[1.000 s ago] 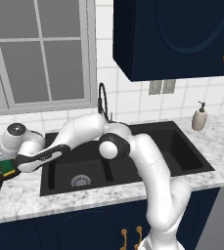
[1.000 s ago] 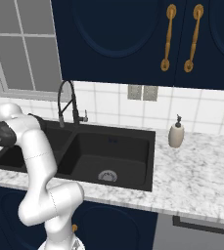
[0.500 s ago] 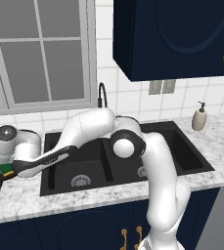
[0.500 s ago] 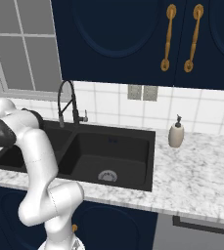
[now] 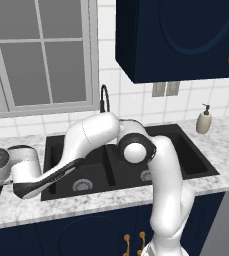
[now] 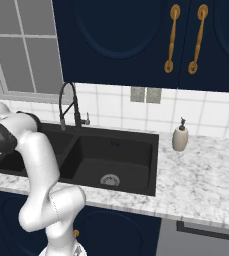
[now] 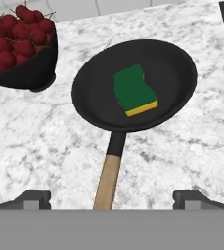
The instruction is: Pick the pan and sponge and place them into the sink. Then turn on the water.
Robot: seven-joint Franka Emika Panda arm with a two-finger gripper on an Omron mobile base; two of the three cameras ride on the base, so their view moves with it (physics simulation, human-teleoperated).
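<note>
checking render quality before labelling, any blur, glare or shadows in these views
Hand view: sharp, with the sponge casting a faint shadow in the pan, and no glare. Left base view: even flat light, with the sink reading as plain black. Right base view: slightly soft, with no highlights on the faucet.

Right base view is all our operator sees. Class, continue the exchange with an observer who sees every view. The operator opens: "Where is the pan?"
Observer: The pan sits on the marble counter to the left of the sink, not in a basin.
Operator: And the sponge?
Observer: The sponge lies inside the pan, green side up.
Operator: Is the hand gripping anything?
Observer: No. The hand is open, with its tips wide apart on either side of the pan's wooden handle.
</note>
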